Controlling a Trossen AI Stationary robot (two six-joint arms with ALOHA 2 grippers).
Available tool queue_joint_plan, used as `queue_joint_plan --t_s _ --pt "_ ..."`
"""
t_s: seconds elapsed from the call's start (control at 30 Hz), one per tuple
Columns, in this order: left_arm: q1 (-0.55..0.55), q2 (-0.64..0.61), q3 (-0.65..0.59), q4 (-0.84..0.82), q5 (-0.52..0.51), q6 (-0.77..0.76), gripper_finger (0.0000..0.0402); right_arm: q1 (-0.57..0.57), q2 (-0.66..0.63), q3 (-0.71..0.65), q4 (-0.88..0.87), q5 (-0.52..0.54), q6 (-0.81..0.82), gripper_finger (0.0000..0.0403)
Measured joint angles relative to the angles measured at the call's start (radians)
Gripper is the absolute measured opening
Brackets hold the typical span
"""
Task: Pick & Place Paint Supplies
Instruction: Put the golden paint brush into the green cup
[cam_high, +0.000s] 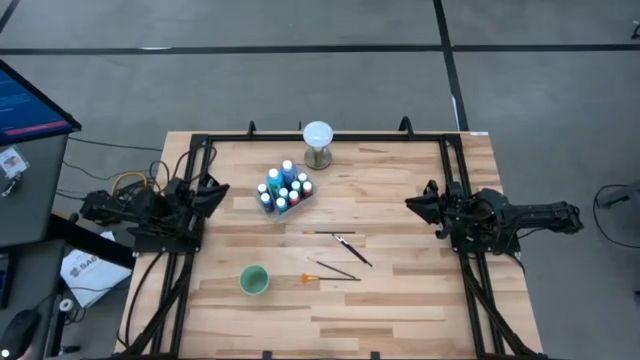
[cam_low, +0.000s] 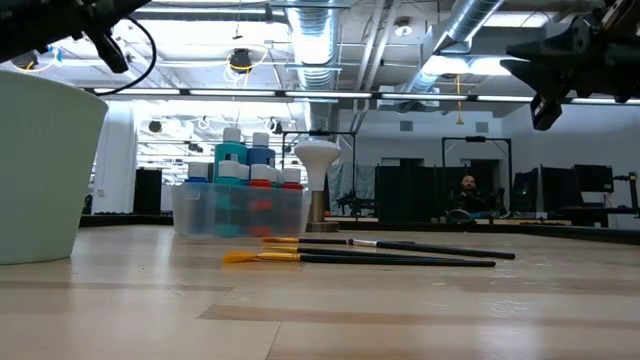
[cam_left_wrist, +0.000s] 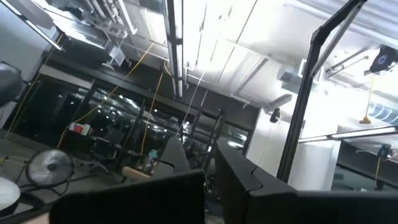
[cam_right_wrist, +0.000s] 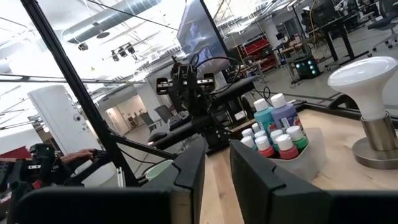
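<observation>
Light wooden plank surface (cam_high: 400, 300) with black frame rails along both sides.

Left end effector (cam_high: 213, 190) parked at left edge, off the surface, clenched, nothing between its fingers. Right end effector (cam_high: 417, 203) parked at right edge, raised, fingers (cam_right_wrist: 186, 171) slightly apart, a narrow gap showing between them, nothing grasped.

Small white-capped paint bottles in blue, teal and red (cam_high: 285, 187) packed upright in a clear plastic tub (cam_low: 240, 212), left of centre toward the far edge. Exact bottle count hard to tell from above; about 10.

White mushroom-shaped bulb on grey metal stand (cam_high: 318, 143) just beyond the tub on its right, near the far rail.

4 thin dark-handled brushes (cam_high: 350, 247) flat on the surface near centre, well apart from both arms; one orange-tipped brush (cam_high: 330, 277) nearest the front edge, tip pointing left.

Pale green round cup (cam_high: 254, 280) upright left of the orange tip, near it, not touching.

Person (cam_low: 466, 190) seated in the background behind the surface.
</observation>
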Motion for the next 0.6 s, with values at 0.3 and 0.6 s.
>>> queue_joint_plan --t_s 0.3,0.6 --pt "0.000 0.000 0.000 -0.001 0.000 0.006 0.0001 0.000 0.000 0.000 -0.006 0.000 0.000 0.0071" --pt "0.000 0.000 0.000 -0.224 0.103 0.244 0.0001 0.000 0.000 0.000 -0.005 0.000 0.000 0.0071"
